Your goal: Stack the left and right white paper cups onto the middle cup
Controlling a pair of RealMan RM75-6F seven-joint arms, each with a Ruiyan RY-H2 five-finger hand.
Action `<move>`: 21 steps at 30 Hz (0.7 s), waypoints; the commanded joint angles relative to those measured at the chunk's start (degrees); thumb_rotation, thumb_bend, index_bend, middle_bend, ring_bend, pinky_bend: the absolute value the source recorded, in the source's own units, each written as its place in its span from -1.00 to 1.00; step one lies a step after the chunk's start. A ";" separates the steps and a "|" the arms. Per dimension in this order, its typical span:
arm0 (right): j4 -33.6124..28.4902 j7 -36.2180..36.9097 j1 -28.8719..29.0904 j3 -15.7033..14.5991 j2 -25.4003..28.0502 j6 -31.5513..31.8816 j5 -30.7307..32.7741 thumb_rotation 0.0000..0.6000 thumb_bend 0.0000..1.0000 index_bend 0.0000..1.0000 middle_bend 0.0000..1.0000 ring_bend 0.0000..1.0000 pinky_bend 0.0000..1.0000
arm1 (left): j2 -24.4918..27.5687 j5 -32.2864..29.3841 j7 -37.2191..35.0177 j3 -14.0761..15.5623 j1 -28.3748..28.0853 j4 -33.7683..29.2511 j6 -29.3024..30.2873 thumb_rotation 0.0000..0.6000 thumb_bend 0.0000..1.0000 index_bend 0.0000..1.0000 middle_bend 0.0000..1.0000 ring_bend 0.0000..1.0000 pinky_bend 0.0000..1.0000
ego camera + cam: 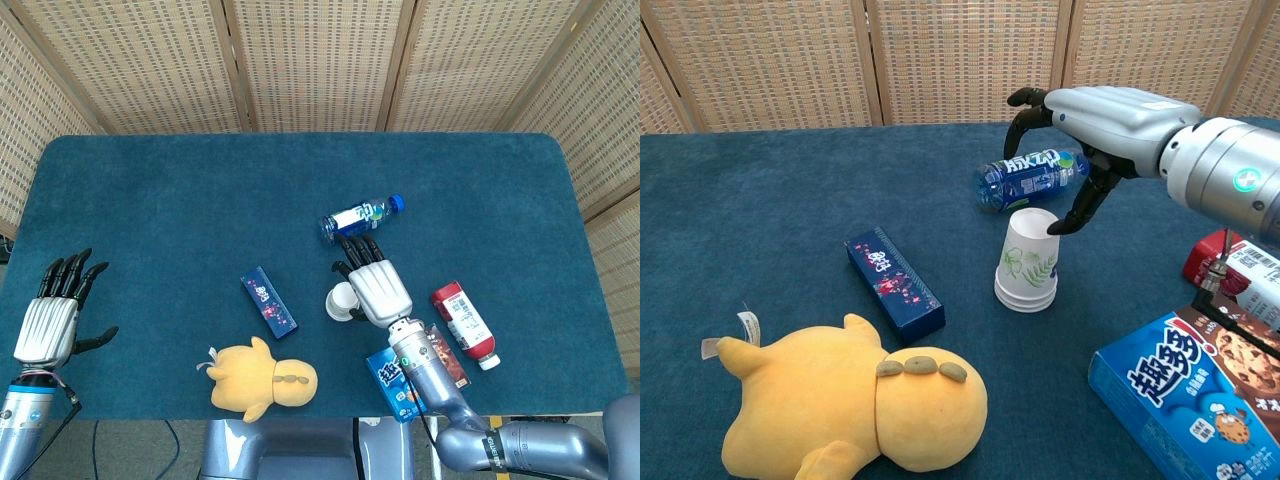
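Two white paper cups with green leaf print stand upside down, nested one over the other, on the blue table. My right hand hovers just above and right of the stack; its thumb tip reaches the top cup's edge while the other fingers arch clear of it. In the head view the right hand covers only the right edge of the cup stack. My left hand is open, fingers spread, at the table's left edge, far from the cups. No third cup is visible.
A water bottle lies just behind the cups. A dark blue box and a yellow plush toy lie to the left. A blue cookie box and a red bottle lie to the right.
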 commanded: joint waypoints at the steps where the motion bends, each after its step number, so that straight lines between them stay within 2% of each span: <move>1: -0.50 -0.14 -0.29 -0.29 0.47 0.43 -0.24 1.00 -0.63 -0.41 -1.00 -1.00 -0.89 | 0.02 0.03 0.00 -0.01 0.02 0.04 -0.04 1.00 -0.64 -0.71 -1.00 -1.00 -1.00; 5: -1.62 0.72 -1.59 -1.33 2.09 1.56 -1.49 1.00 -0.63 -0.50 -1.00 -1.00 -0.90 | -0.07 -0.03 0.06 -0.04 0.08 0.19 -0.08 1.00 -0.64 -0.72 -1.00 -1.00 -1.00; 11: -2.95 5.19 -6.08 -4.41 6.77 5.11 -5.62 1.00 -0.64 -0.61 -1.00 -1.00 -0.94 | -0.25 -0.13 0.42 0.03 0.17 0.40 -0.24 1.00 -0.64 -0.76 -1.00 -1.00 -1.00; 17: -0.72 11.95 -13.35 -9.96 12.97 11.61 -12.68 1.00 -0.64 -0.80 -1.00 -1.00 -0.99 | -0.46 -0.21 1.04 0.38 0.70 0.39 0.07 1.00 -0.64 -0.86 -1.00 -1.00 -1.00; 21: 1.50 16.90 -17.30 -12.26 15.25 14.81 -14.74 1.00 -0.65 -0.83 -1.00 -1.00 -1.00 | -0.69 -0.05 1.11 0.71 1.17 0.63 0.49 1.00 -0.64 -0.91 -1.00 -1.00 -1.00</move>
